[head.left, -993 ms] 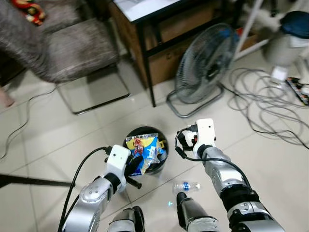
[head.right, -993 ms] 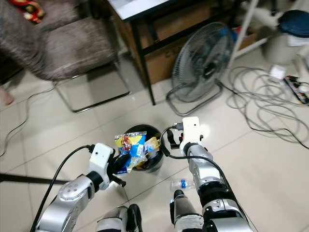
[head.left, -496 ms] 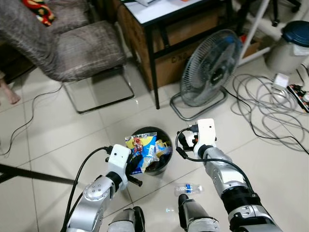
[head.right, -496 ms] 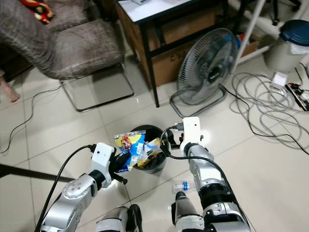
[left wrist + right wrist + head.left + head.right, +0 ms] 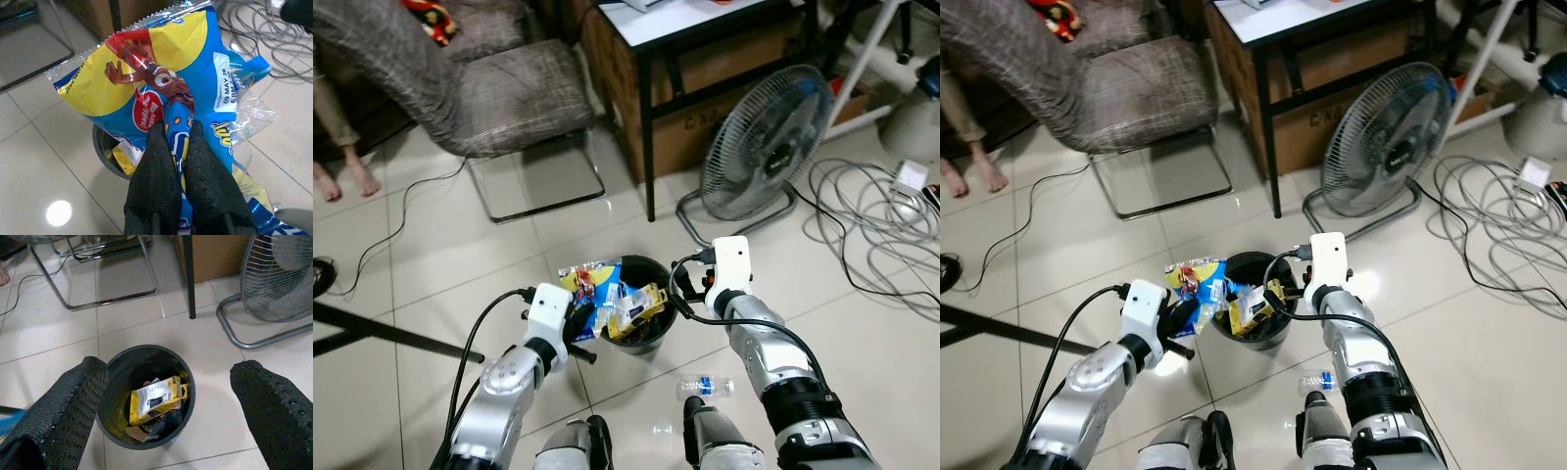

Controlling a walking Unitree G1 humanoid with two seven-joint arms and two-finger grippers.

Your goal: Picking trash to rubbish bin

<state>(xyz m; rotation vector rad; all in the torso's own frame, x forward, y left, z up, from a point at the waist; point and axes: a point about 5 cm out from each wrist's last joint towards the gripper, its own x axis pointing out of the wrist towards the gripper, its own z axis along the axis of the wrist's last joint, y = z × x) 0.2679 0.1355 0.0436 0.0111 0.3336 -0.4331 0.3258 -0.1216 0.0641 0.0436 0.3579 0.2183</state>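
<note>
At the far left of the head view I see a person's bare feet (image 5: 340, 179) on the floor, next to a gray chair (image 5: 499, 93) in the upper left.

Lower down, left of the middle, my left gripper (image 5: 576, 321) sits beside the bin. Its two black fingers (image 5: 156, 171) are squeezed almost together, pinching a blue and yellow snack bag (image 5: 161, 83) between them. The bag sticks out past the fingertips, and it hangs just over the left edge of the black rubbish bin (image 5: 674, 311).

The bin stands on the white tile floor in the middle of the frame. Inside it I see a yellow box (image 5: 156, 399) and some other wrappers.

Just right of the bin is my right gripper (image 5: 166, 396). Its jaws are spread wide apart, and the bin shows in the gap between the two fingers. They hold nothing and touch nothing.

Near the bottom of the frame, a bit right of the middle, a small clear water bottle (image 5: 705, 388) with a blue label lies on its side on the floor, close to the bin but not touching it.

In the upper right a round floor fan (image 5: 766, 142) stands beside a dark table (image 5: 651, 108) with a white top. At the far right edge, gray cables (image 5: 871, 211) lie tangled on the tiles.
</note>
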